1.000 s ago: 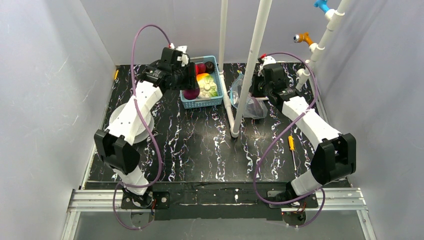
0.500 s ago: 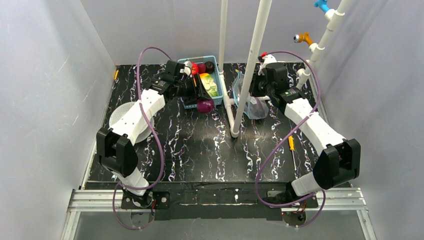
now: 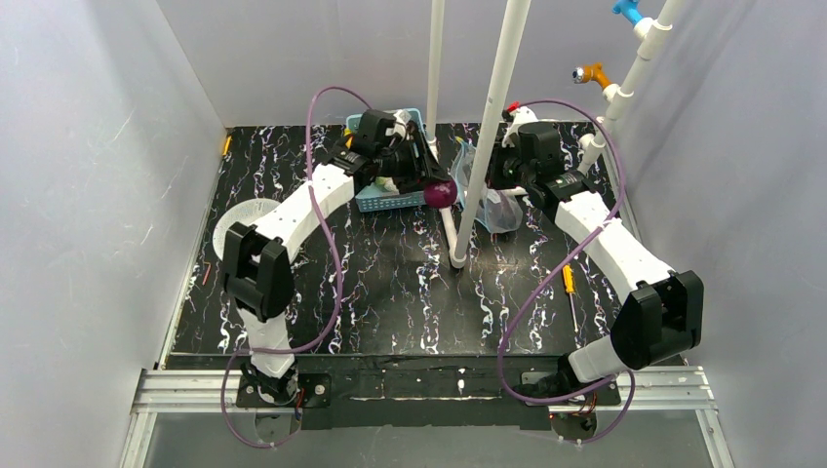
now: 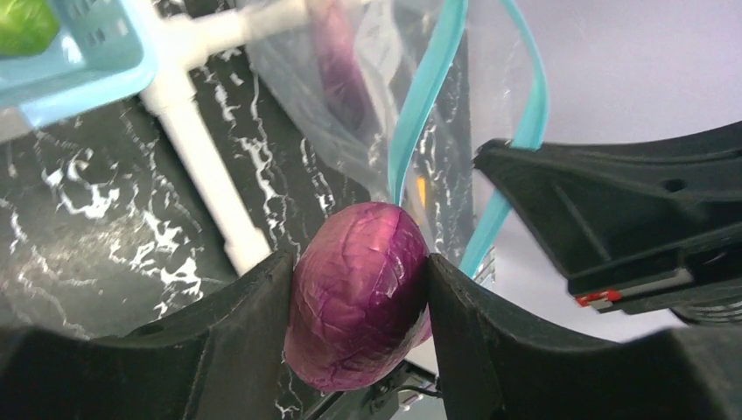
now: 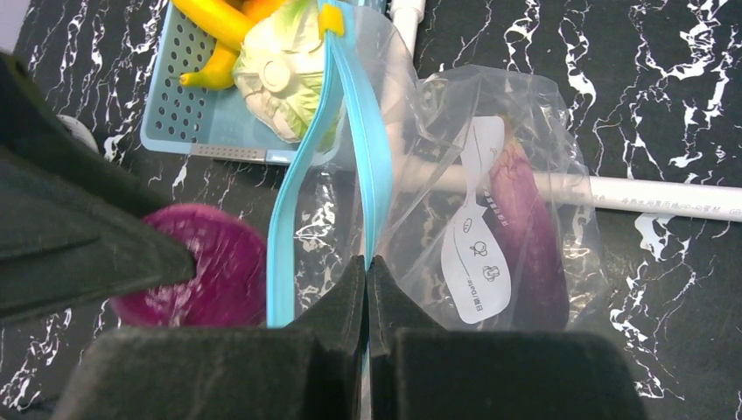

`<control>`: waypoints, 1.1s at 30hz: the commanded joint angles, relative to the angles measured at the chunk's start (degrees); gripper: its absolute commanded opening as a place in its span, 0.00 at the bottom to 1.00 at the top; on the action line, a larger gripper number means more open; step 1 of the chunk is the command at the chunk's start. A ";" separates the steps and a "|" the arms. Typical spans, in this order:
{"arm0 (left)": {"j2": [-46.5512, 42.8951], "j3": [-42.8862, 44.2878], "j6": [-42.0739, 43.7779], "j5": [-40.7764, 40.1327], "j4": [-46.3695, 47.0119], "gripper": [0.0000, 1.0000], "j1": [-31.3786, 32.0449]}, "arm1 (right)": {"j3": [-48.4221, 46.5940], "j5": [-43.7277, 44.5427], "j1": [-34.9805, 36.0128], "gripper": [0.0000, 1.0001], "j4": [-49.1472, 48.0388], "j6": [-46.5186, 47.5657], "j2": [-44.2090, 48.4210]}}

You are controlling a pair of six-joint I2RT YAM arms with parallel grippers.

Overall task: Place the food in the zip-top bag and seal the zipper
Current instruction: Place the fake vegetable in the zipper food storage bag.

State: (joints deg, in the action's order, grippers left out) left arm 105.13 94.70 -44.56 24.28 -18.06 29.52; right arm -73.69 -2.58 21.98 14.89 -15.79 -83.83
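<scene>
At the far left of the table we see the light-blue basket (image 3: 374,204), holding a yellow banana (image 5: 213,24) and a white-green cabbage (image 5: 282,84). Just right of it, the left gripper (image 4: 359,273) clamps a round purple piece (image 3: 440,193) between its two fingers, one pressed against each side. That piece sits just left of the zip-top bag (image 5: 516,114), close to the open mouth and outside it. We cannot tell whether it touches the strip.

A white pipe (image 3: 486,136) stands between the basket and the bag, and a second pipe lies flat on the table under the bag. The bag is at the far right-centre, with a purple eggplant (image 5: 528,241) already inside it, next to a white label. Its teal-blue zipper (image 5: 352,149) is parted, with the two strips spread into a loop.

The right gripper (image 5: 367,267) has its fingers pressed together on the near strip of the zipper, holding the mouth up. Nearer and to the right, an orange-handled screwdriver (image 3: 569,282) lies on the black marbled table (image 3: 390,292).
</scene>
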 commanded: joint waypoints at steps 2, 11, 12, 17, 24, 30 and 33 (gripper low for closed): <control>3.79 9.41 -1.66 7.28 6.23 0.00 -0.68 | -2.39 -2.08 0.35 0.01 -2.18 0.71 -1.05; 6.33 12.55 -3.03 8.45 8.16 0.00 -0.78 | -4.57 -5.06 0.41 0.01 -0.28 0.27 -3.57; 6.61 12.56 -3.41 8.70 8.52 0.00 -0.78 | -4.42 -5.39 0.43 0.01 -0.48 0.17 -3.38; 6.86 11.41 -4.60 8.52 9.89 0.00 -0.74 | -3.71 -4.79 0.43 0.01 -1.11 -0.36 -2.19; 7.45 4.26 -6.63 7.27 8.74 0.00 -0.57 | -0.50 -2.50 0.44 0.01 -3.94 -0.58 2.87; 7.29 4.33 -4.59 4.85 4.28 0.00 -0.35 | -0.03 -3.51 0.42 0.01 -4.41 -0.52 3.80; 8.83 6.85 -5.05 5.15 3.17 0.00 -0.28 | -0.09 -4.35 0.44 0.01 -4.52 -0.56 3.47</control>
State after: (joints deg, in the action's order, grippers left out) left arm 113.19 98.38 -50.26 29.87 -12.41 28.99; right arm -74.03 -5.57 22.22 13.47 -16.32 -81.10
